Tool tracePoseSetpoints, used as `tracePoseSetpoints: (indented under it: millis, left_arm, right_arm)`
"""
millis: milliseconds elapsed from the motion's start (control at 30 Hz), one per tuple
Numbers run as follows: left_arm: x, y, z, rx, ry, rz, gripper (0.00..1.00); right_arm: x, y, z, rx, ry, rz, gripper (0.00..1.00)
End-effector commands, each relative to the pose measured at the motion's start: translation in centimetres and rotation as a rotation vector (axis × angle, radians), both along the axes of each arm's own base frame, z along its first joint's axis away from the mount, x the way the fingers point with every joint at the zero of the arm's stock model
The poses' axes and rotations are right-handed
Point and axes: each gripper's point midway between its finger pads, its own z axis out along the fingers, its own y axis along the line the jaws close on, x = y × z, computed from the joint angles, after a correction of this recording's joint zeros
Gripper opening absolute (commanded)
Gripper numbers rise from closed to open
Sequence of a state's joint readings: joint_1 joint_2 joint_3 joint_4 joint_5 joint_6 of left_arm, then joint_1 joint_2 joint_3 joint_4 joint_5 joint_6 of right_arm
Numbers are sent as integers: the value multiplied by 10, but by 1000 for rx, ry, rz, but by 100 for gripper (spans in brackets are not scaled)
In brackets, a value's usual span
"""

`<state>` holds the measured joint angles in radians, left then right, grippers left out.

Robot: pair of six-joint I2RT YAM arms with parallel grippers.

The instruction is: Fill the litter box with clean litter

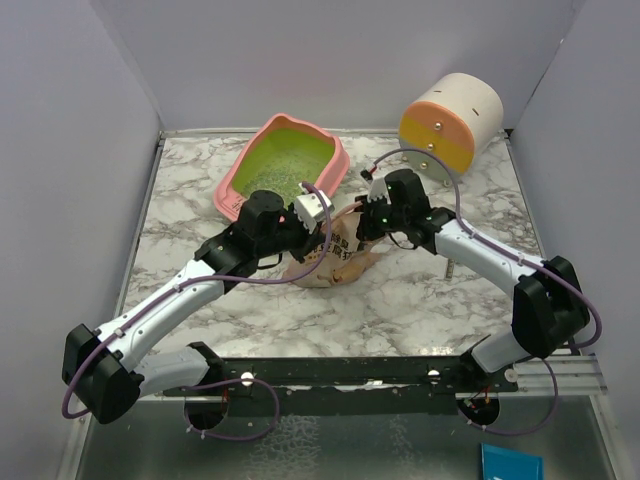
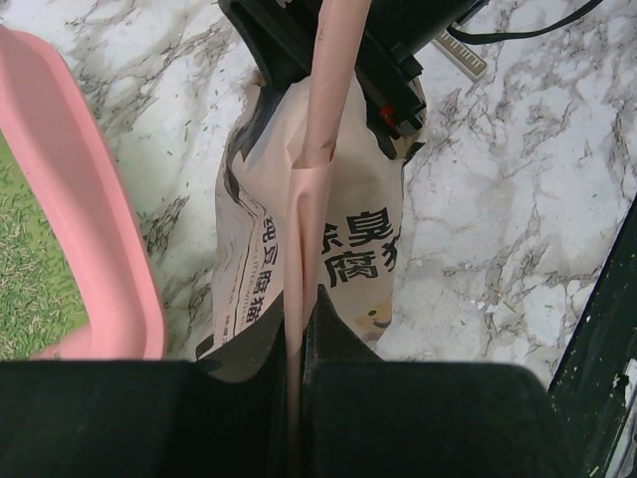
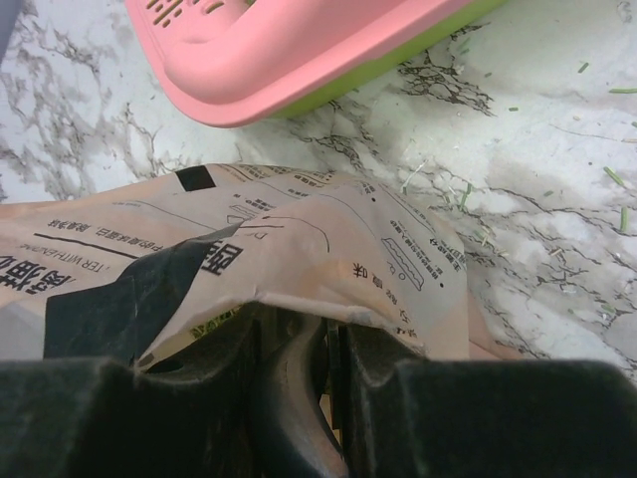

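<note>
Left gripper and right gripper each pinch the pouch, printed with black Chinese characters, beside the litter box.

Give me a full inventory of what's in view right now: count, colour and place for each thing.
Pink plastic litter box with lime-green interior: one, rear of the table, left of centre.
Pale green-grey litter granules: many, inside the box; a few strays on the marble.
Beige-orange printed pouch: one, mid-table, just in front of the box.
Round drawer cabinet: one, cream, orange and yellow, rear right.
White-grey marble table: one, under everything.
Blue flat object: one, near right corner, off the marble; cannot identify.
Left gripper: one, black, shut on the pouch.
Right gripper: one, black, shut on the pouch.
</note>
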<state>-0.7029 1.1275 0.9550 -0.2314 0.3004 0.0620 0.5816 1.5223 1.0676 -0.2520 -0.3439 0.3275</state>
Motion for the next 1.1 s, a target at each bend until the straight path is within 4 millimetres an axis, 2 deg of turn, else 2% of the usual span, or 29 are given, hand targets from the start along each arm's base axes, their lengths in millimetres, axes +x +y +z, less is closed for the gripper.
tracePoseSetpoints:
  millis: [0,267,467,800,933,1067]
  left_arm:
    - [5,1,4,-18,-36,34,0]
    - [11,5,-2,-8,-35,79,0]
    - [11,4,2,-23,-37,81,0]
    - [10,7,7,-25,-43,90,0]
    - [10,7,17,-41,-57,96,0]
    - [12,4,36,-78,-82,91,0]
  right_arm:
    - [-64,-3,-62,14,354,75,1]
    - [-60,-5,-39,187,378,61,1]
    - [-54,-2,-18,303,383,54,1]
    - [-38,0,-3,413,400,-7,1]
    - [-29,-5,4,447,389,-53,1]
    - [-24,-12,9,486,390,-77,1]
